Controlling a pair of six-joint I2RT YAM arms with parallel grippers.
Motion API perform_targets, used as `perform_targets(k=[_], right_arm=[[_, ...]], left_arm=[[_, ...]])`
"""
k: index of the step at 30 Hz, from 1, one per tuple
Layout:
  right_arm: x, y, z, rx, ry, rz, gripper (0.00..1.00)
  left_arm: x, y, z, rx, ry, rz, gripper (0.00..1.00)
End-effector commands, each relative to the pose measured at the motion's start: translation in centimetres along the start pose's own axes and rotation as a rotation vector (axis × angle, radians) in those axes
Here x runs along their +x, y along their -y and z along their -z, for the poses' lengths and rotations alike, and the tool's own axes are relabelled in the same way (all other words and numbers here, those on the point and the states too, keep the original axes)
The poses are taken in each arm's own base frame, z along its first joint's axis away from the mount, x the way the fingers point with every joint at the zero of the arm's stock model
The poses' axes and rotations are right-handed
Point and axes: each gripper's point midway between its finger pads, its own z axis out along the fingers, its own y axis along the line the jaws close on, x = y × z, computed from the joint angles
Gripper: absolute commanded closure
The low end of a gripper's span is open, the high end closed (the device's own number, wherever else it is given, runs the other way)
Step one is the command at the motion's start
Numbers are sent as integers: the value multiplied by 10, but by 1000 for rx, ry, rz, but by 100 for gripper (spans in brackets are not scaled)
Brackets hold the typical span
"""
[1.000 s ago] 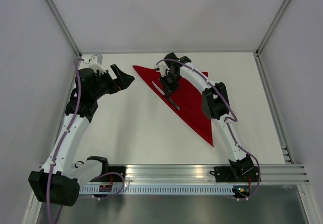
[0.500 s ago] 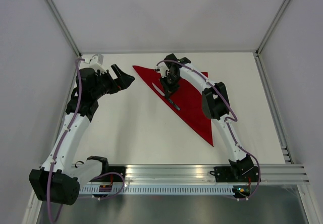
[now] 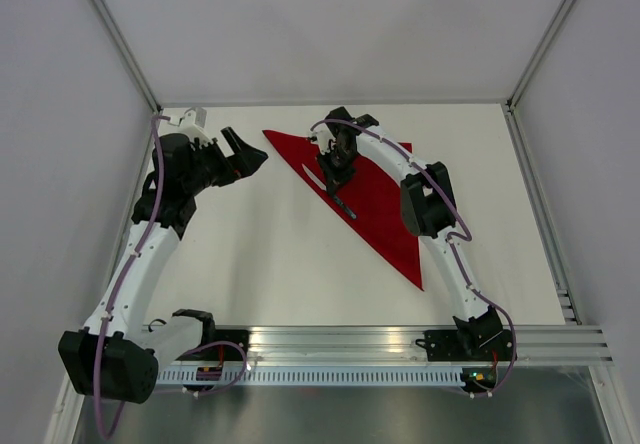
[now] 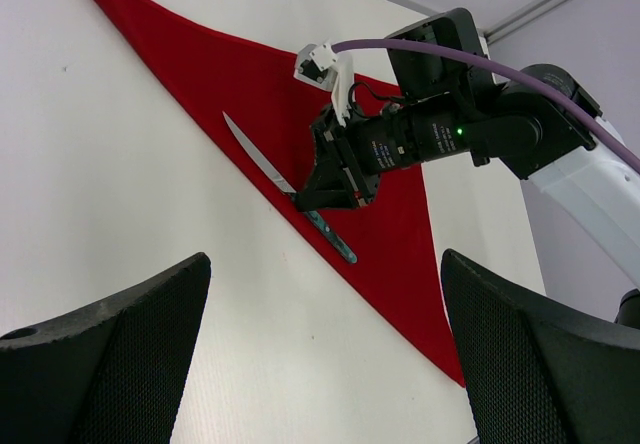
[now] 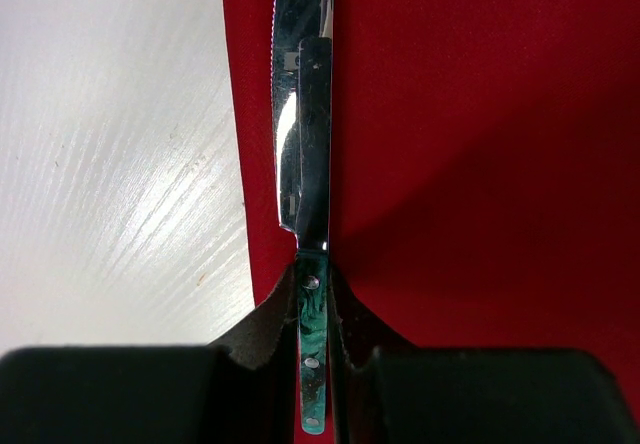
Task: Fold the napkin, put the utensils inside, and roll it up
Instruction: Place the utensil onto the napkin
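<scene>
The red napkin [image 3: 378, 202] lies folded into a triangle at the back middle of the table, its long folded edge facing left; it also shows in the left wrist view [image 4: 250, 79] and the right wrist view [image 5: 480, 164]. The knife [image 3: 330, 190] lies along that folded edge, blade [image 5: 303, 94] pointing away and teal handle [image 5: 312, 344] toward the front. My right gripper [image 3: 336, 176] is shut on the handle, one finger on each side [image 5: 312, 309]. My left gripper [image 3: 250, 159] is open and empty, hovering left of the napkin [image 4: 325, 259].
White table [image 3: 270, 264] with bare surface left and in front of the napkin. Grey enclosure walls stand on three sides. A metal rail [image 3: 400, 344] runs along the near edge by the arm bases.
Almost nothing: my right wrist has shifted very slightly while staying shut on the knife handle. The left arm and the napkin have not moved.
</scene>
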Motion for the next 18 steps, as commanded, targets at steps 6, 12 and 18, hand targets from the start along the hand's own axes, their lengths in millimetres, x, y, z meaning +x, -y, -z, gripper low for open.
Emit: perform_targets(k=[6,12,18], right_arm=[[11,3,10,62,-30,-25,95],[12,2,14,68,-29,-17,93],[12,1,18,71,-26,-14,90]], left_arm=[[-10,5,-2,16,31,-21,1],[-9,4,-4,16,29,-21,1],[-8,0,-6,10,33,-25,1]])
